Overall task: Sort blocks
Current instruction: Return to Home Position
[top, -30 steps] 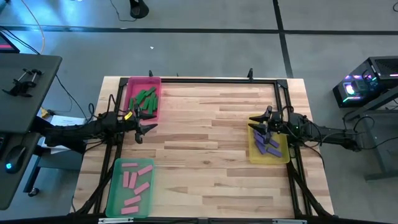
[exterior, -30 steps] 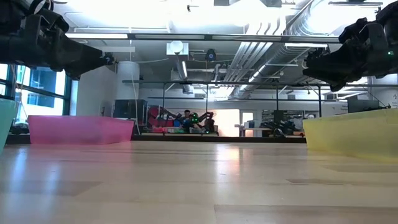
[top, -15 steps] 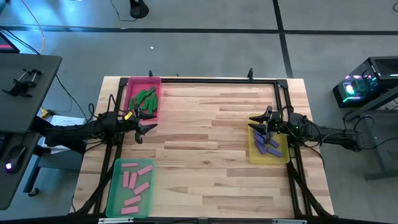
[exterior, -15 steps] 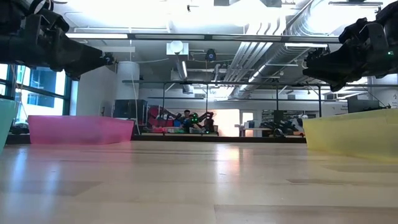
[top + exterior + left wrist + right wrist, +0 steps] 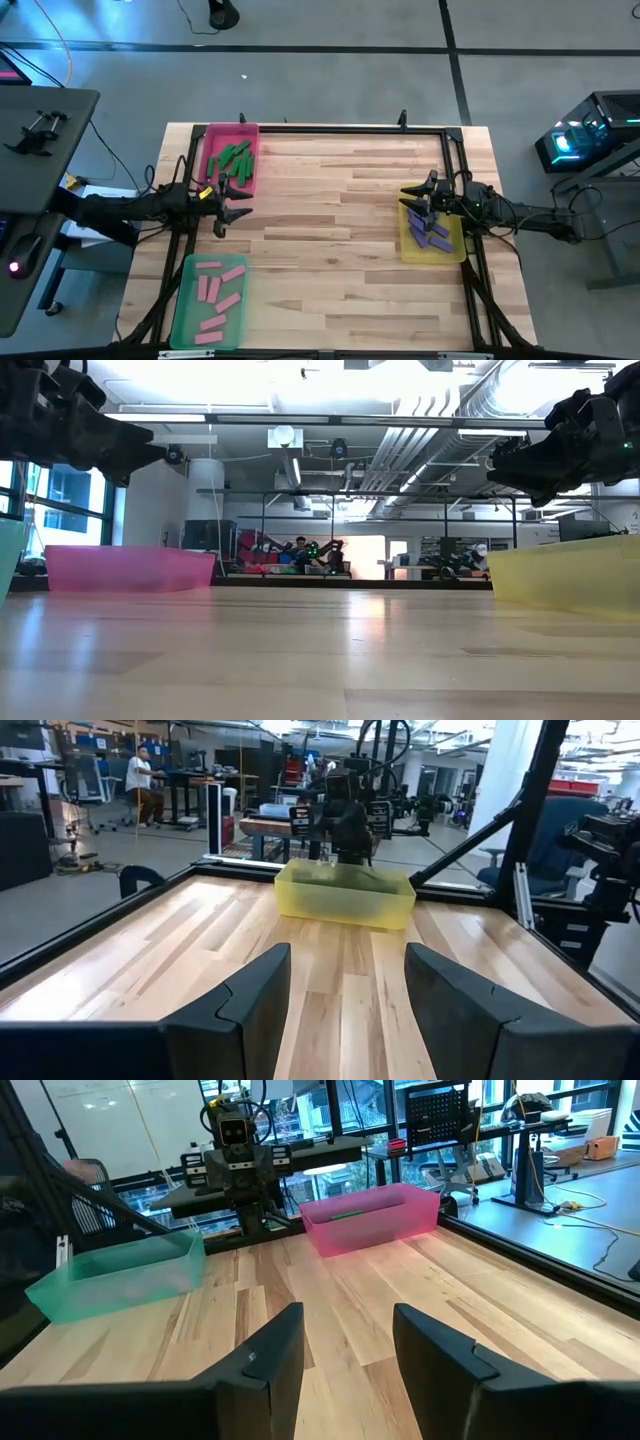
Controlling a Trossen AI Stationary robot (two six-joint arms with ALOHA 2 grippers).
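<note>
Left arm (image 5: 140, 207) seems drawn back slightly, jaws apart.

A grey concrete floor (image 5: 330, 85) crossed by dark seams lay around me. A black desk (image 5: 45, 150) stood to my left and a glowing computer tower (image 5: 590, 135) to my right. White ducts (image 5: 440, 435) ran under a glaring ceiling (image 5: 300, 380). Blue windows (image 5: 75, 500) showed at one side, and a person (image 5: 142, 780) sat at a far workstation.
</note>
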